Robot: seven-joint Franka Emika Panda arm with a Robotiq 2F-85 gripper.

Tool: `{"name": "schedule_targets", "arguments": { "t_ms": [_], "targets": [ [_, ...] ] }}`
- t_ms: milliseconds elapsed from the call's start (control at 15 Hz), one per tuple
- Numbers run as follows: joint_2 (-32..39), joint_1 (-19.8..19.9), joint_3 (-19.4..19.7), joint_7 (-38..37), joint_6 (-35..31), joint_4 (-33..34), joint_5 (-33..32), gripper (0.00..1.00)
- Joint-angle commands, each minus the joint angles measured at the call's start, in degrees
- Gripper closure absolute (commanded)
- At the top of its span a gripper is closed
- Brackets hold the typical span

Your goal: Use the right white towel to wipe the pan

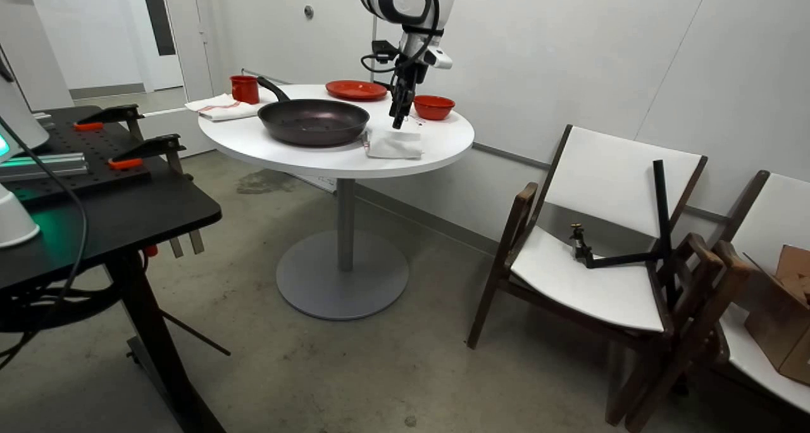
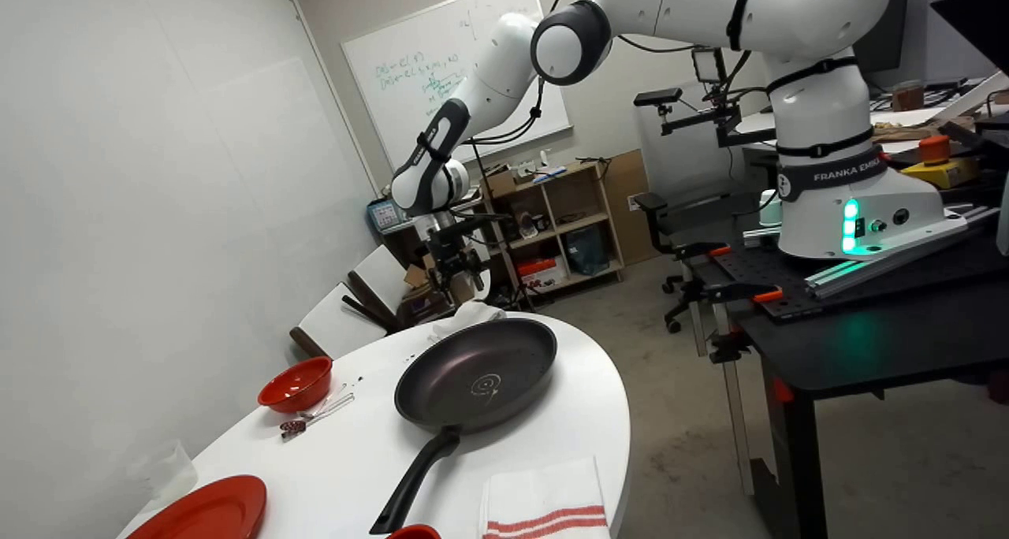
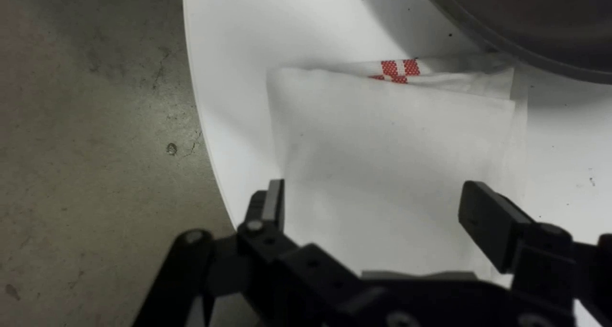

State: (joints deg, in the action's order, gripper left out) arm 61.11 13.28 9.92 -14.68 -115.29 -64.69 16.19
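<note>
The right white towel (image 1: 393, 145) lies folded on the round white table beside the black pan. It shows in an exterior view (image 2: 468, 316), partly behind the pan rim, and in the wrist view (image 3: 392, 131) with red stripes at a folded edge. The pan (image 1: 313, 121) sits flat on the table. It also shows in an exterior view (image 2: 481, 373), and its edge in the wrist view (image 3: 540, 21). My gripper (image 3: 375, 195) is open and empty above the towel, pointing down. It shows in both exterior views (image 1: 398, 123) (image 2: 465, 285), apart from the towel.
A flatter striped white cloth (image 2: 544, 492) and a red mug (image 1: 245, 89) stand near the pan handle (image 2: 418, 476). A red plate (image 1: 356, 90), a red bowl (image 1: 433, 107) and a metal utensil (image 2: 315, 418) are also on the table (image 1: 342, 167). The table edge (image 3: 203, 131) runs close to the towel.
</note>
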Motion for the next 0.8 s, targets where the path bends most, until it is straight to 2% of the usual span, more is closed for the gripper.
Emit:
{"name": "schedule_targets", "arguments": {
  "t_ms": [0, 333, 733],
  "targets": [
    [-2.24, -1.15, 1.05, -1.25, 0.85, -2.57, -0.91, 0.0],
    [-2.63, -1.39, 1.38, -1.06, 0.78, -2.83, -0.75, 0.0],
    [-10.31, -2.32, 0.92, 1.12, -3.77, -10.48, -0.19, 0.0]
  ]
}}
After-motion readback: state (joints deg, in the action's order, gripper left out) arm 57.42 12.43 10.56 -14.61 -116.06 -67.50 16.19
